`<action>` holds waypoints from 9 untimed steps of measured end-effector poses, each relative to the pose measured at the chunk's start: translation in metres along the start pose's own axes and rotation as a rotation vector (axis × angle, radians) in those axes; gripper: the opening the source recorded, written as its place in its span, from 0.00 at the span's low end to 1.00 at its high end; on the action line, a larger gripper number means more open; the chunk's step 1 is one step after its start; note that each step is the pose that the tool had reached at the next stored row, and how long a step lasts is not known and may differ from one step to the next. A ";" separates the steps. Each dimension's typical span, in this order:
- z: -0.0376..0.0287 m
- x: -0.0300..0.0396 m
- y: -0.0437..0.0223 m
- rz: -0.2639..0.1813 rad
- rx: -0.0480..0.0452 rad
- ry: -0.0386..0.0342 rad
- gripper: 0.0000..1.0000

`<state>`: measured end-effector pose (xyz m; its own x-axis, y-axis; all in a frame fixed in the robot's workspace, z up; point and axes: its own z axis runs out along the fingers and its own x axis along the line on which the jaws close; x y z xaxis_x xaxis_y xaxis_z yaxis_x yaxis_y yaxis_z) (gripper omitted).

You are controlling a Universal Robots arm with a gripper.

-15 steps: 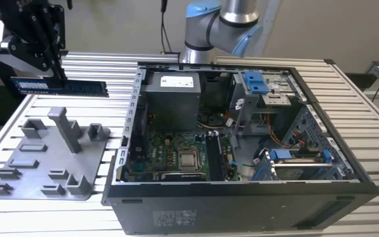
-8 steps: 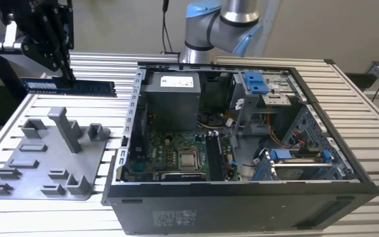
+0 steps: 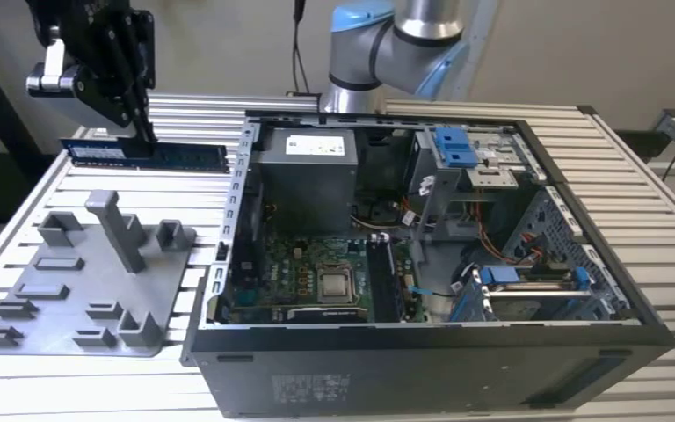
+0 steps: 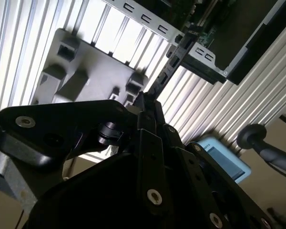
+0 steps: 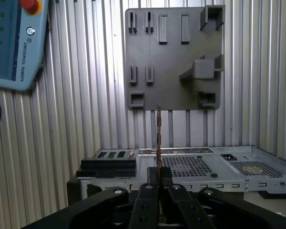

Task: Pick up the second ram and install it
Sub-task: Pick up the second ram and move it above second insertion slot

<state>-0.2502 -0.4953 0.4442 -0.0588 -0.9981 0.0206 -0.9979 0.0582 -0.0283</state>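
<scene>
Clamping 2nd ram (image 3: 185, 158), gripper (image 3: 147, 134) outside PC case (image 3: 431, 369)

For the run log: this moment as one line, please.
claw: shut on second ram | ram: held in air, apart from grey fixture | place: exterior view's left of open computer case | installed: not yet

Bench (image 3: 649, 167): fixture plate (image 3: 80, 299) nr front corner, exterior view's left; PC case (image 3: 431, 374) beside it, right; second ram (image 3: 150, 156) above bench, behind plate.

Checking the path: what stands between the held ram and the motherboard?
In the exterior view, the computer case's side wall stands between the second ram, held by the gripper, and the motherboard.
</scene>
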 end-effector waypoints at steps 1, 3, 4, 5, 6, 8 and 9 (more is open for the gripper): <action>0.0001 -0.0002 -0.0029 0.000 0.0001 0.0000 0.14; 0.0002 -0.0005 -0.0088 0.000 -0.0001 0.0001 0.14; 0.0003 -0.0007 -0.0119 0.000 -0.0001 0.0001 0.14; 0.0004 -0.0009 -0.0148 0.000 -0.0001 0.0000 0.14; 0.0005 -0.0010 -0.0176 0.000 -0.0001 0.0001 0.14; 0.0006 -0.0014 -0.0232 0.000 -0.0001 0.0001 0.14; 0.0007 -0.0015 -0.0258 0.000 0.0000 0.0000 0.14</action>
<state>-0.2244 -0.4954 0.4442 -0.0588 -0.9981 0.0206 -0.9979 0.0582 -0.0282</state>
